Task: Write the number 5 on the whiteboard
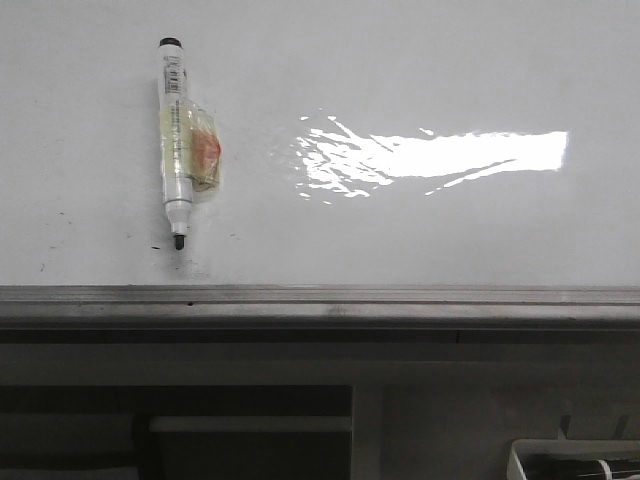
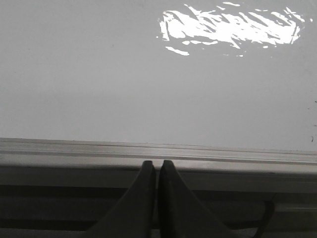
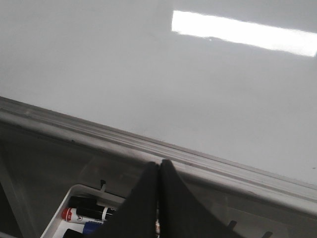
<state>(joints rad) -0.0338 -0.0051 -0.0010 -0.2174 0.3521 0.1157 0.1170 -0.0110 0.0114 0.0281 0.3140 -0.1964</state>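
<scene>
The whiteboard (image 1: 420, 230) fills the front view, glossy white with a grey metal rim along its near edge. A clear-bodied marker (image 1: 177, 140) with a black tip lies on it at the left, tip toward the rim, a taped pad on its side. No number 5 shows on the board, only tiny dark specks. My left gripper (image 2: 156, 163) is shut and empty, in front of the rim of the whiteboard (image 2: 148, 89). My right gripper (image 3: 159, 162) is shut and empty, near the rim of the whiteboard (image 3: 198, 99). Neither gripper shows in the front view.
A white tray (image 3: 64, 208) with red, black and blue markers sits below the board's rim on the right, also seen in the front view (image 1: 575, 455). A dark cabinet front with a pale bar (image 1: 250, 425) lies under the rim. Bright glare (image 1: 450, 155) crosses the board.
</scene>
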